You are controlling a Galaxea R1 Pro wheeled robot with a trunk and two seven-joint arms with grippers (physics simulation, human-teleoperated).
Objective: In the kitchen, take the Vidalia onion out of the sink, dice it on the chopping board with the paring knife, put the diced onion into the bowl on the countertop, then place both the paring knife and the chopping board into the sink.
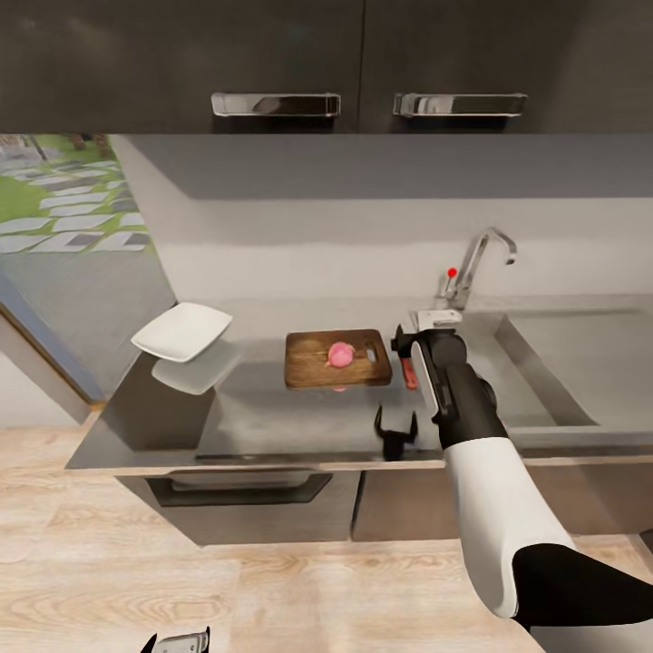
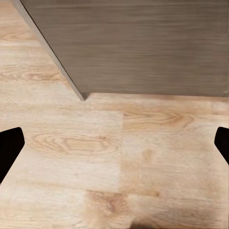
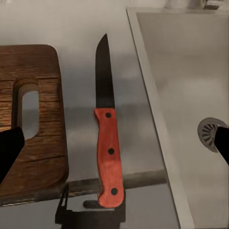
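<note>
Right gripper wide open, empty; paring knife directly below: light, rigid, probably slippery; grasp red handle.

onion on chopping board, paring knife between board and sink, bowl seemingly leftmost

Location: domestic kitchen. Indicators: grey desk over dark base cabinets with a drawer front; dark wall cupboards with chrome handles; steel sink with curved faucet; chopping board, paring knife, white bowl; wood-plank floor.
</note>
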